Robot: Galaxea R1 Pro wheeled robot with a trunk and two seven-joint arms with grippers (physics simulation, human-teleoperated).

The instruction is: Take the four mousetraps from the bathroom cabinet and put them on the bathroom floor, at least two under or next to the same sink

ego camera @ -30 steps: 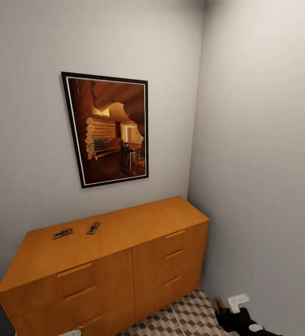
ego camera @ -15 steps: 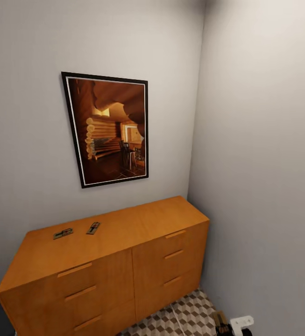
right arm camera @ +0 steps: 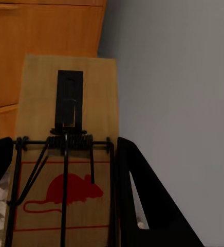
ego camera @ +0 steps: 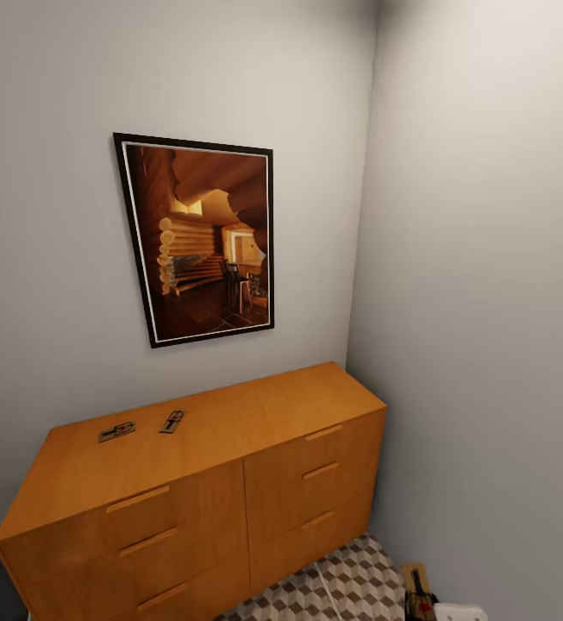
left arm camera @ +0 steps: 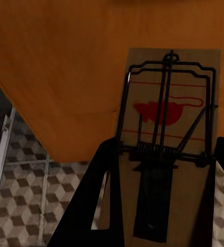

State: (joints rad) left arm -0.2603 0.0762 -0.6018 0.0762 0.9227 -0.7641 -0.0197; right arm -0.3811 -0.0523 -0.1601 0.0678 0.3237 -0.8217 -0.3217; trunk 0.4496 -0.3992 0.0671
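Lower now at the head view's bottom edge, the right gripper (ego camera: 423, 595) pinches a trap (right arm camera: 66, 154); the left gripper (left arm camera: 161, 206) grips another (left arm camera: 168, 128). Two traps (ego camera: 116, 430) (ego camera: 172, 421) lie on the cabinet (ego camera: 229, 431). Light, stiff slabs with fragile wires: judged best pinched by the edges.

Head high, facing cabinet (ego camera: 203, 483); wrists close, probably low, sharing it.
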